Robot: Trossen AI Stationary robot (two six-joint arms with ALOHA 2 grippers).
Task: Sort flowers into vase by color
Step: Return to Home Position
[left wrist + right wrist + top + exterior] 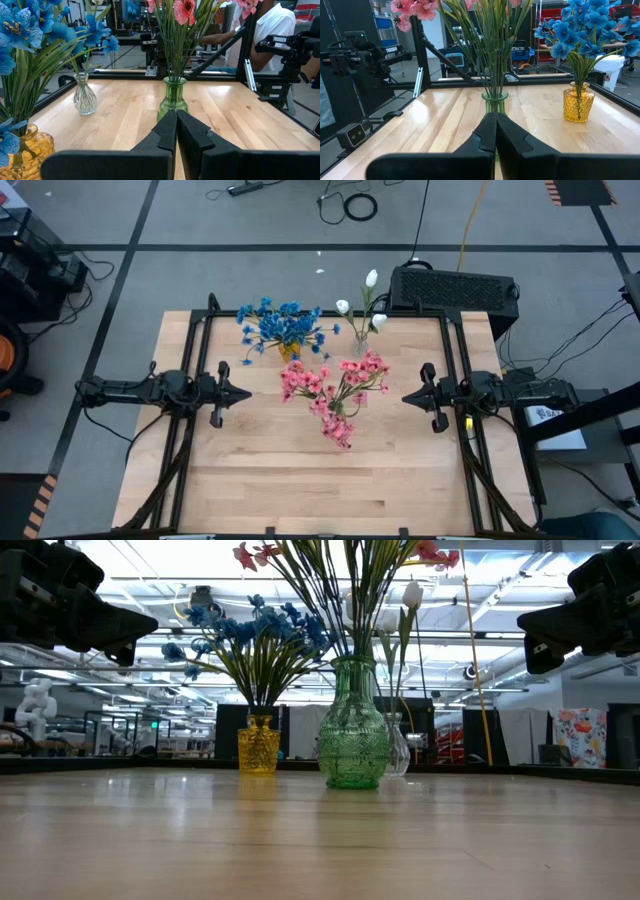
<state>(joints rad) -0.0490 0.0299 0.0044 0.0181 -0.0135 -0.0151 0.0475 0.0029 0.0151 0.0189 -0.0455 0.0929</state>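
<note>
"TROSSEN" shows on the right arm (pixel 286 39) (white letters on black). On the surface (pixel 250 480), pink flowers (pixel 305 383) fill the green vase (pixel 352 735), blue flowers (pixel 280 325) the amber vase (pixel 259 745), white buds (pixel 371 278) the clear vase (pixel 84 95). Left jaws and right jaws, each pressed together, flank the vases.

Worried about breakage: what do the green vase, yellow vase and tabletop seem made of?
Green vase: probably glass, translucent, embossed, glossy. Yellow vase: likely amber glass, textured, stems visible through it. Tabletop: pale wood planks, visible grain, slight sheen.
</note>
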